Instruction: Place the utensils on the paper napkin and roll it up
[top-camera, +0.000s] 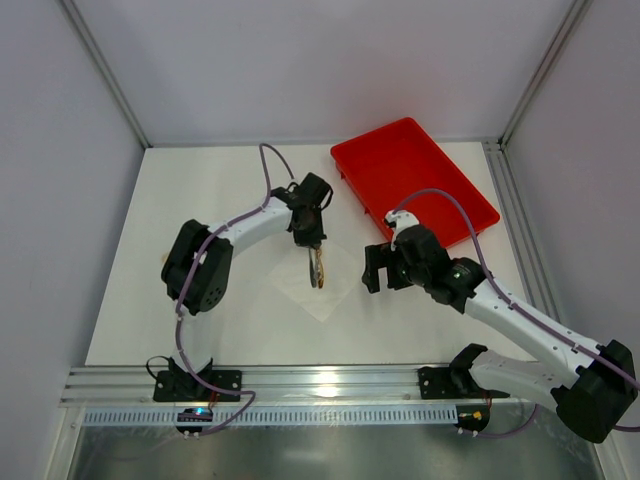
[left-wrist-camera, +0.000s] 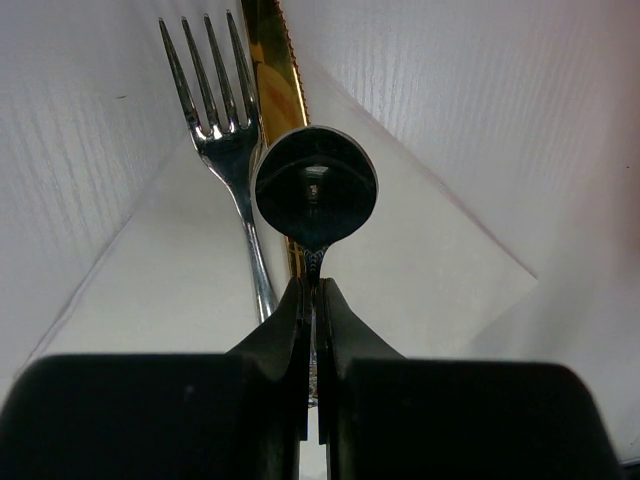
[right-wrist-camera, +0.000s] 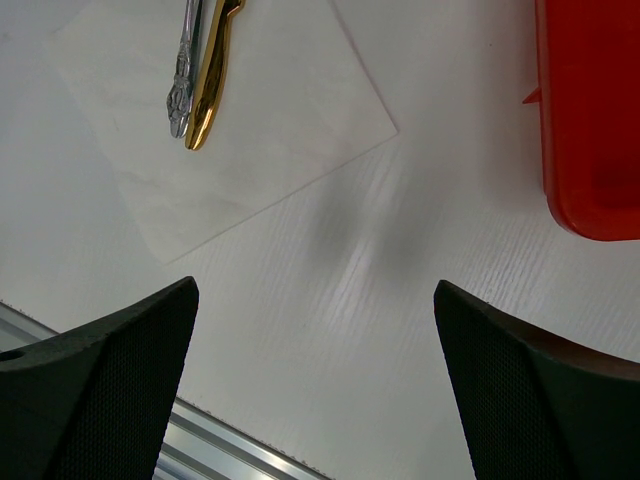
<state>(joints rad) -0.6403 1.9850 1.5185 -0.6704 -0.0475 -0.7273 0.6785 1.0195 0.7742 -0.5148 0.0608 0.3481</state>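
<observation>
Pinches a shiny silver spoon (left-wrist-camera: 316, 195) by its neck in the left jaws over a silver fork (left-wrist-camera: 215, 130) and golden knife (left-wrist-camera: 272, 70) lying together on the thin white square paper napkin (left-wrist-camera: 430, 260), holds the right jaws spread above the ribbed white worktop (top-camera: 180, 200) near a red plastic rectangular tray (top-camera: 400, 165), inside pale grey walls (top-camera: 300, 60).

Robotics lab bench, set up as a walled test cell. White tabletop (top-camera: 150, 300) boxed in by plain pale panels (top-camera: 320, 60), with metal corner posts (top-camera: 105, 72) at 11 and 1 o'clock. Slotted aluminium rail (top-camera: 330, 381) along the 6 o'clock edge, arm bases (top-camera: 195, 385) bolted to it at 7 and 5. Purple cables (top-camera: 264, 150) looped loose along white-and-black arms (top-camera: 240, 232). Even, flat lighting.
</observation>
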